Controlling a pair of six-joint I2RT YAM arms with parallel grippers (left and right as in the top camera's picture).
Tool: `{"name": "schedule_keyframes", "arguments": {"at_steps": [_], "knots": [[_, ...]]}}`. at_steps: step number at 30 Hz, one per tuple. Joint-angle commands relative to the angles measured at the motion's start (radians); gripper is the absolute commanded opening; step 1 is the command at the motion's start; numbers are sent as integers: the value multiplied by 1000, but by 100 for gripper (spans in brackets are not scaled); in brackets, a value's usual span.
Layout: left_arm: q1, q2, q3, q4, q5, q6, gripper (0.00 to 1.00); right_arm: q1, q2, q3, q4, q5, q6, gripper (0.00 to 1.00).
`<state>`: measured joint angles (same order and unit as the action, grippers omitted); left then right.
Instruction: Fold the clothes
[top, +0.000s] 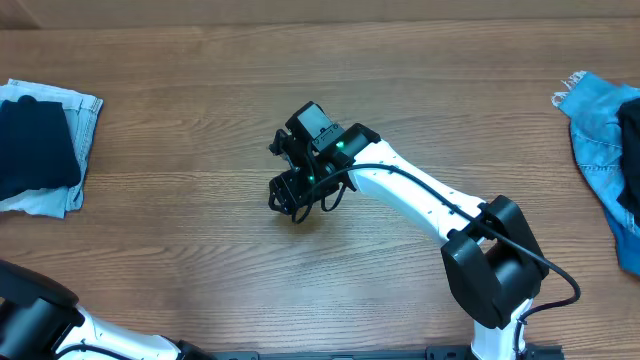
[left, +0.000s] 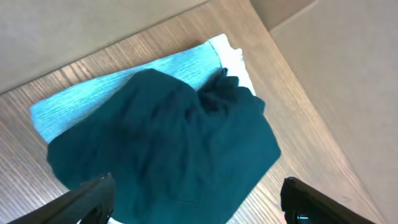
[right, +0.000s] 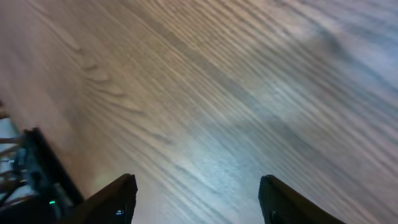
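A folded dark navy garment (top: 35, 140) lies on a pale blue denim piece (top: 82, 115) at the table's far left. In the left wrist view the navy garment (left: 174, 143) covers most of the pale blue piece (left: 93, 93). My left gripper (left: 196, 202) is open and empty, above the navy garment's near edge. A brighter blue denim piece (top: 600, 140) lies crumpled at the far right edge. My right gripper (top: 290, 197) hovers over the middle of the table, open and empty (right: 196, 199), with only wood beneath it.
The wooden table (top: 200, 250) fills the overhead view. The right arm (top: 430, 205) reaches from its base (top: 495, 275) at the front right toward the centre. The left arm's base (top: 35, 315) sits at the front left corner.
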<state>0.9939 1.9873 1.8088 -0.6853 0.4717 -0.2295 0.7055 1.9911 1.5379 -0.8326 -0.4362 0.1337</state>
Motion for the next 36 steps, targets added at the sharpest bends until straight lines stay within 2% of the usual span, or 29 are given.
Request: {"name": "schedule_keyframes", "arguments": {"at_steps": [1,3,6,10,12,13,19,23,26,30,36], "knots": [[-9,-21,27,-53,72,43,81,-8,8,7,7,47,-12,68],[-38,-20,26,-131,63,97,70,-8,8,7,24,47,-12,68],[-112,-19,9,-212,-69,121,63,-10,8,7,44,47,-11,68],[-243,-18,-31,-207,-306,11,22,-10,8,7,30,46,-10,68],[-281,-14,-49,-179,-418,-55,12,-10,8,7,13,46,-10,68],[-298,-12,-70,-143,-472,-100,9,-10,8,7,3,46,-10,67],[-308,34,-233,67,-505,-190,8,-10,8,7,-13,46,-8,67],[-308,183,-256,58,-467,-156,7,-10,8,7,-19,42,-7,67],[-308,216,-255,51,-396,-123,5,-10,8,7,-32,42,-8,67],[-308,120,-205,23,-385,-82,5,-10,8,7,-45,43,-8,67],[-293,-49,-135,23,-416,-81,17,-10,8,7,-39,42,-8,67]]}}
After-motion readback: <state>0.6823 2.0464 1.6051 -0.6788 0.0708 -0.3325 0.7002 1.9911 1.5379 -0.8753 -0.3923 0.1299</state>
